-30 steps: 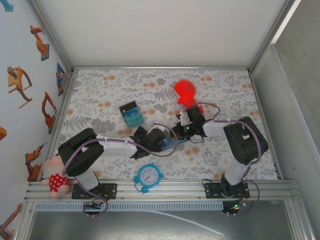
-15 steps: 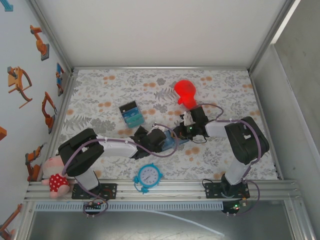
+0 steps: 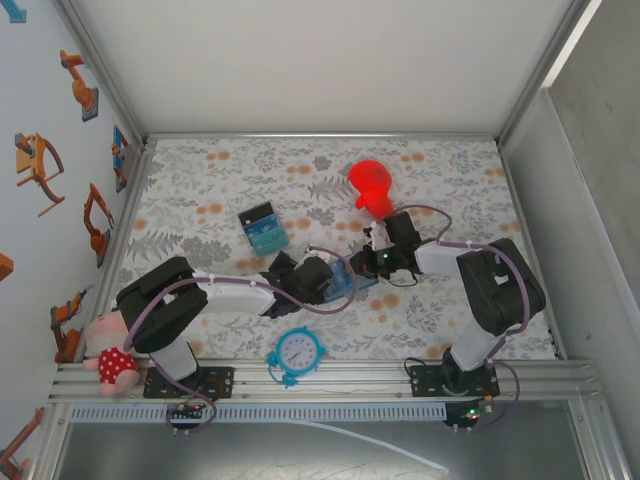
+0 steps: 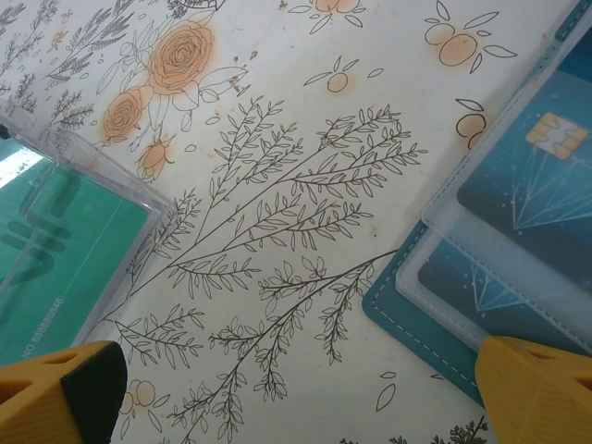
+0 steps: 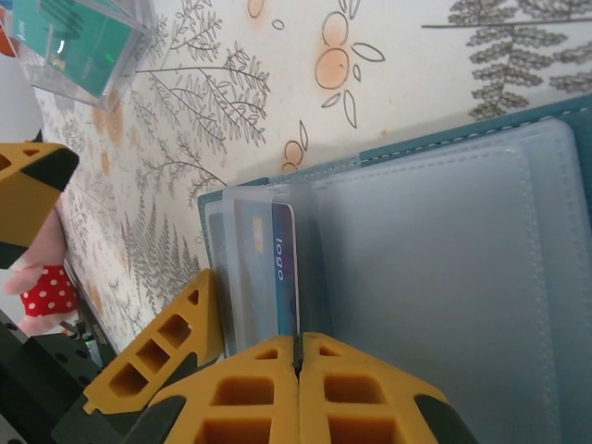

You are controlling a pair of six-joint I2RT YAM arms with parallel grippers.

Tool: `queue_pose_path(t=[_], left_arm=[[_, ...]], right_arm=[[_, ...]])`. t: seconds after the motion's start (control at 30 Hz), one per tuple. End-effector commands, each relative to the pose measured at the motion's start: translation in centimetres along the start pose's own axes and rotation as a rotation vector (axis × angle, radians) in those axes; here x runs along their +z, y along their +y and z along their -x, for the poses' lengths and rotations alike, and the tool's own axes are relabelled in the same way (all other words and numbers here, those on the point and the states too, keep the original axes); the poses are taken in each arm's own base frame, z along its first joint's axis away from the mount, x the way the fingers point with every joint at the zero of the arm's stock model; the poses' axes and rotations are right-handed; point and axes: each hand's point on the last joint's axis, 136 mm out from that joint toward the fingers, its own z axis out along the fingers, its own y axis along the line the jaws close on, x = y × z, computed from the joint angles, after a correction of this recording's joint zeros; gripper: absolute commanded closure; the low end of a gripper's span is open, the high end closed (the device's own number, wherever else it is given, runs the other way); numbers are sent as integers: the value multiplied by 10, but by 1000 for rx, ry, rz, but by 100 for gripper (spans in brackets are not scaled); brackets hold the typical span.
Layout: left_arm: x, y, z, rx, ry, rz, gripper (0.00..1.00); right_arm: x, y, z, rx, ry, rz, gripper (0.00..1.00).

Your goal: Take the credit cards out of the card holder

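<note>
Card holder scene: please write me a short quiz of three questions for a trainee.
1. True or false: the left gripper is open.
2. What does the shut right gripper pinch? A a pen; B a credit card in the card holder; C nothing.
3. What colour shows through the clear box?
Key: 1 true; 2 B; 3 green.

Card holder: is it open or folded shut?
Open. The holder lies spread flat on the table, clear sleeves facing up with cards inside; the right gripper pinches one card by its edge.
</note>
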Motion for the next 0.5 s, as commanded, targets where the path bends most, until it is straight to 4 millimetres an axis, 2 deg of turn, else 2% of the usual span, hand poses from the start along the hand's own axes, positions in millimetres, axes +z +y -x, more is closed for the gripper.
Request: queue_pose_path(t=[0.0,0.3,0.47], left_arm=[[-8,2,14,5,-25,4,3],[-23,7,51,-24,-119,-12,3],[-18,-3,70,5,-152,-24,3]], right_arm=[[-8,-3,2,-28,-5,-48,100],[-14,0,4,-54,-4,-72,100],[-13,1,4,-51,-3,-65,100]])
